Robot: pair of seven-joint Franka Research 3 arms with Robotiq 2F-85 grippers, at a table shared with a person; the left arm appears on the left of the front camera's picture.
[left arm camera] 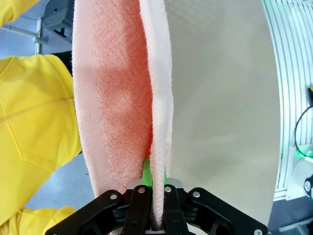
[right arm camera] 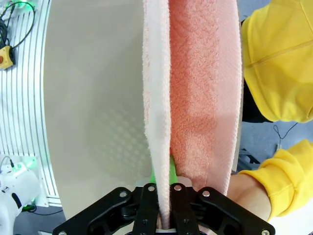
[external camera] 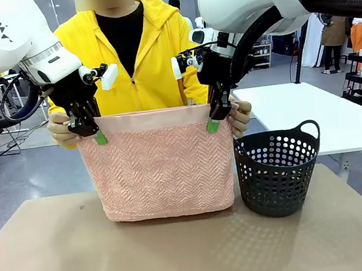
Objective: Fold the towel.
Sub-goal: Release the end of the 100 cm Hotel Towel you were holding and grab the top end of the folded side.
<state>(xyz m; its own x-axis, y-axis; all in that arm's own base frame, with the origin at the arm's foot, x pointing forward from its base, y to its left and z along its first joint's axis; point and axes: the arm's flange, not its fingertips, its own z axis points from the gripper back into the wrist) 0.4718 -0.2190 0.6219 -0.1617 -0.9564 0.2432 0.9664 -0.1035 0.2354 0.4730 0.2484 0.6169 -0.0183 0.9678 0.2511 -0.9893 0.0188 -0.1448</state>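
The pink towel (external camera: pixel 158 168) hangs doubled over, its folded bottom resting on the table (external camera: pixel 182 254). My left gripper (external camera: pixel 99 137) is shut on the towel's near top left corner, and my right gripper (external camera: pixel 213 124) is shut on the near top right corner. Behind the cloth, the person's hands (external camera: pixel 239 116) hold the far layer's corners. In the left wrist view the towel (left arm camera: pixel 127 98) runs away from the left gripper (left arm camera: pixel 156 188), whose closed fingers pinch the near layer. The right wrist view shows the towel (right arm camera: pixel 195 88) pinched the same way in the right gripper (right arm camera: pixel 164 188).
A black perforated basket (external camera: pixel 278 170) stands on the table right of the towel, almost touching it. The person in a yellow hoodie (external camera: pixel 151 53) stands at the far edge. A white table (external camera: pixel 304 114) lies behind on the right. The near tabletop is bare.
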